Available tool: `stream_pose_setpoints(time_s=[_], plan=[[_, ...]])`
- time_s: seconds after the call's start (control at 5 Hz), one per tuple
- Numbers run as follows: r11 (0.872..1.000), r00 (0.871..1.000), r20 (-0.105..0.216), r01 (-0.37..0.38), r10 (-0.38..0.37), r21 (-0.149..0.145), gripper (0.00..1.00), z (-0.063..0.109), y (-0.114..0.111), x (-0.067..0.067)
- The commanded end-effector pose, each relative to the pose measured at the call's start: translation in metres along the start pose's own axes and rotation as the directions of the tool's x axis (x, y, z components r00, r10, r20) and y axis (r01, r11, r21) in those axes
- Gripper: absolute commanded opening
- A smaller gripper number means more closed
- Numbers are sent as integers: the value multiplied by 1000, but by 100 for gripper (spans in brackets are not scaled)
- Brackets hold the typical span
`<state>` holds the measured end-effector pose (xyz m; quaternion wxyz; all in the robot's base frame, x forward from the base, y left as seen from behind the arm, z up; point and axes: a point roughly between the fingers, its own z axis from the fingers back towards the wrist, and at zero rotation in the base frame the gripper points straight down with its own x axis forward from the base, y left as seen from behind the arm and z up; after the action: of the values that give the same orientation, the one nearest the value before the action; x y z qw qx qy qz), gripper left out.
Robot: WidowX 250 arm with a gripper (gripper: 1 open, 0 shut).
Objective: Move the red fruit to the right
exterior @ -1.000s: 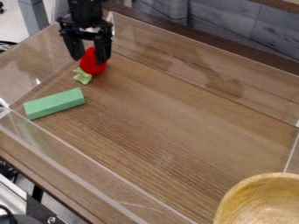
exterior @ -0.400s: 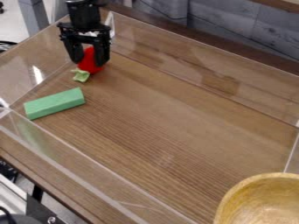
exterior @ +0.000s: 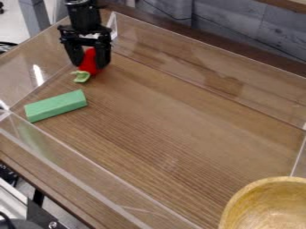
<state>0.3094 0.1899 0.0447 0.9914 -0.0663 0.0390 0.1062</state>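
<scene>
small glossy red rounded toy strawberry [exterior: 89,62] with a pale green leafy cap: one, lying on the brown wooden tabletop [exterior: 180,116] at its far left part, the cap end pointing toward the near side of the table, in the direction of the green block. partly covered from above by the end effector.

black two-fingered robot gripper [exterior: 85,49]: one, coming down from the far edge of the view, jaws partly closed, a finger to either side of the strawberry. whether the fingers touch the fruit cannot be told; no firm hold on it can be made out.

flat green rectangular block [exterior: 56,106]: one, lying on the tabletop nearer the camera than the strawberry and a little to the left in the view, apart from it, set at a slant near the table's left edge.

round pale yellow bowl [exterior: 266,207], material uncertain: one, at the near right corner of the view, well apart from the fruit, cut off by the frame.

black cables [exterior: 24,201]: several, beyond the table's edge at the near left corner, their full run cut off by the frame.
</scene>
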Motion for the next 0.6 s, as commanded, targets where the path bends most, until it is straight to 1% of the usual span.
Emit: stream_pose_setpoints(time_s=[0.0, 0.4], plan=[[1000, 999, 48, 4, -4, 6, 100, 14, 1, 7], [1000, 999, 48, 9, -8, -7, 100, 11, -1, 9]])
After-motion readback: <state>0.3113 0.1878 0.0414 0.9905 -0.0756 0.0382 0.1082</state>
